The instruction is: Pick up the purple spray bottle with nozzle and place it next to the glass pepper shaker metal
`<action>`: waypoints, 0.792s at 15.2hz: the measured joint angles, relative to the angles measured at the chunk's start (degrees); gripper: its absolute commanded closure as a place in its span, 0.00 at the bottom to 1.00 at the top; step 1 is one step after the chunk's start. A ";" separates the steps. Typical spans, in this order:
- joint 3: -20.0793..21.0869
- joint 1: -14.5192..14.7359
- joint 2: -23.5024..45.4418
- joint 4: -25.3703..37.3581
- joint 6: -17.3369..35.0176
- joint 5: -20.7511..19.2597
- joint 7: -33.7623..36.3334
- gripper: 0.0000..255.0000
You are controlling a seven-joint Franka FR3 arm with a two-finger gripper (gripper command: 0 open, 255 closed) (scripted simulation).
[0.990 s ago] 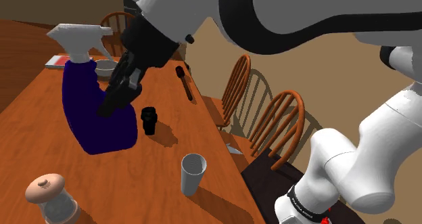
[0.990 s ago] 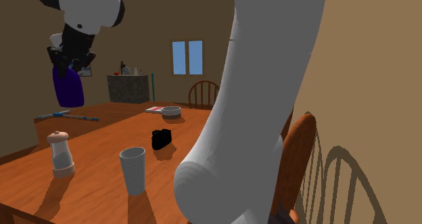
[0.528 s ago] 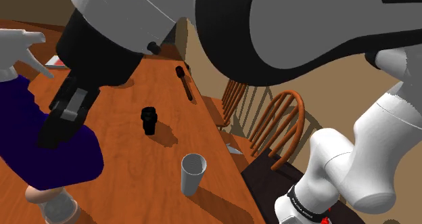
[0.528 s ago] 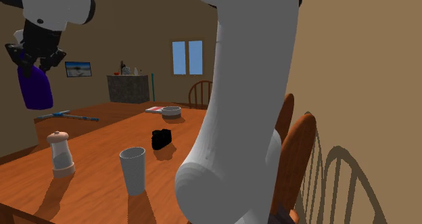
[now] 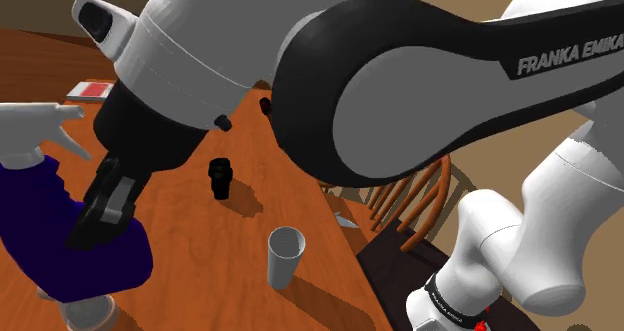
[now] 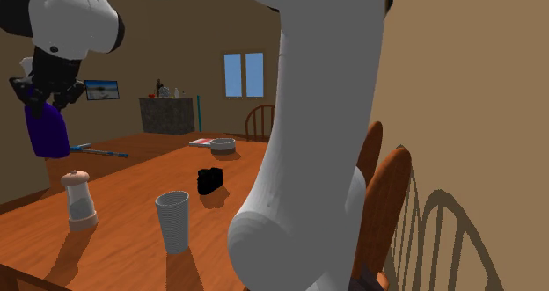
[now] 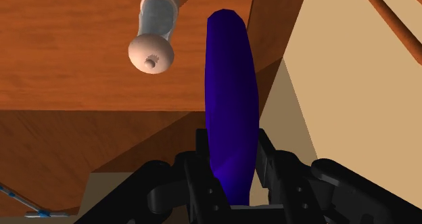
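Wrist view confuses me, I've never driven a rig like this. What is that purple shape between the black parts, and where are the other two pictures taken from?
That camera sits on the robot's hand and looks along its two black fingers. They are shut on the purple spray bottle, seen edge-on. Beyond it, the pepper shaker stands on the wooden table. The shoulder view looks down from beside the stand. In it the white arm reaches across, holding the bottle with its white nozzle up, partly covering the shaker. The second exterior view sits low at the table: the bottle hangs in the air at its left, higher than the shaker. Also on the table are a white cup, a small black object and a bowl.
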 measured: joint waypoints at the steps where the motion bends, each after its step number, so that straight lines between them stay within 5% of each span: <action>1: 0.00 0.02 0.02 -0.77 0.77 0.13 -0.17 1.00; 12: 0.28 0.35 1.98 -7.17 9.12 1.02 -1.29 1.00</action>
